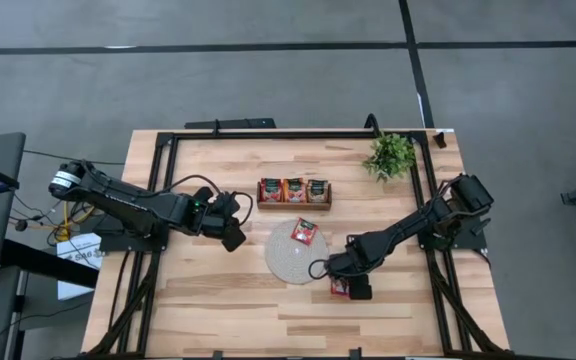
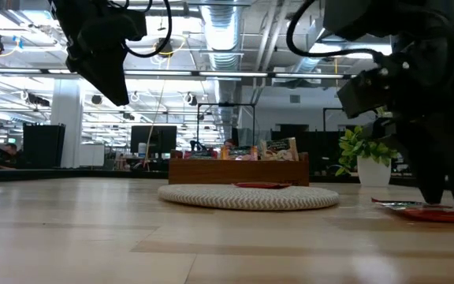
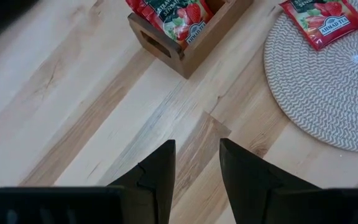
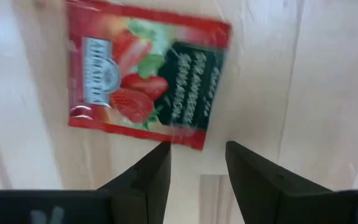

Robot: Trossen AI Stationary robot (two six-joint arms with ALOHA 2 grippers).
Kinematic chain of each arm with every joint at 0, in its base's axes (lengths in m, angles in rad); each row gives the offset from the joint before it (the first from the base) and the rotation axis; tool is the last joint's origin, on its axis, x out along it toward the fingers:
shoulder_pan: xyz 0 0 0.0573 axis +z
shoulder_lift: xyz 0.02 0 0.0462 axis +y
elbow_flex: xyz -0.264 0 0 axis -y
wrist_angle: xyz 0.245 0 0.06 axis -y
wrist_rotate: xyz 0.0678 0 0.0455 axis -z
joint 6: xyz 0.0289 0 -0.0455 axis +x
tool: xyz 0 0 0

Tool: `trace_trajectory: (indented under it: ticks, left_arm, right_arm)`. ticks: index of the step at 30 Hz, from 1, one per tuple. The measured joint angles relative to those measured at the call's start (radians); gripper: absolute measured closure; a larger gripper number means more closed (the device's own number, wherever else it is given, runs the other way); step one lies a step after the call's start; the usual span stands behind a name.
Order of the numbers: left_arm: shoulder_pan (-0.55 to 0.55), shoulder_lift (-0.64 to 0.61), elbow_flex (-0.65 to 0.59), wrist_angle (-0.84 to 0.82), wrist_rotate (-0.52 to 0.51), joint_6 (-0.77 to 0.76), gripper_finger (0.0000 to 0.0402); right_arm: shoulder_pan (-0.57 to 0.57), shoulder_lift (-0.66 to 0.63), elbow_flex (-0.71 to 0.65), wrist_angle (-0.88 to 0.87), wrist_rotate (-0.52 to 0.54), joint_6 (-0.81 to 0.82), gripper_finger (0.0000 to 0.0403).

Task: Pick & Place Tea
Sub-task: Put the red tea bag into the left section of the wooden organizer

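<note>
A red tea sachet [image 4: 145, 81] with a dark green band lies flat on the wood near the table's near-right part, also seen in the high view [image 1: 339, 287] and the low view [image 2: 424, 211]. My right gripper [image 4: 197, 158] hangs low right beside its edge, open, touching nothing that I can see. A second sachet [image 1: 304, 231] lies on the round woven mat [image 1: 298, 255]. More sachets stand in the brown wooden tray [image 1: 294, 191]. My left gripper [image 3: 196, 152] hovers open above bare wood left of the mat [image 3: 328, 93], near the tray's end [image 3: 166, 46].
A small potted plant [image 1: 391, 155] stands at the far right of the table. A black frame [image 1: 268, 134] runs along the table's edges. Bare wood lies to the near left [image 1: 198, 300].
</note>
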Motion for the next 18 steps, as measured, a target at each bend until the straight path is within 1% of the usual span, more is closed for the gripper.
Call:
trace_trajectory:
  ticks: [8, 13, 18]
  left_arm:
    - [0.000, 0.000, 0.000, 0.000, -0.002, 0.006, 0.0283]
    - [0.000, 0.000, 0.000, 0.000, -0.002, 0.006, 0.0283]
    - [0.000, 0.000, 0.000, 0.000, -0.003, 0.006, 0.0283]
  right_arm:
    - [0.000, 0.000, 0.020, -0.011, -0.001, -0.021, 0.0245]
    - [-0.006, 0.001, 0.020, -0.003, 0.000, -0.027, 0.0248]
    - [-0.020, 0.002, -0.010, 0.074, 0.000, -0.012, 0.0256]
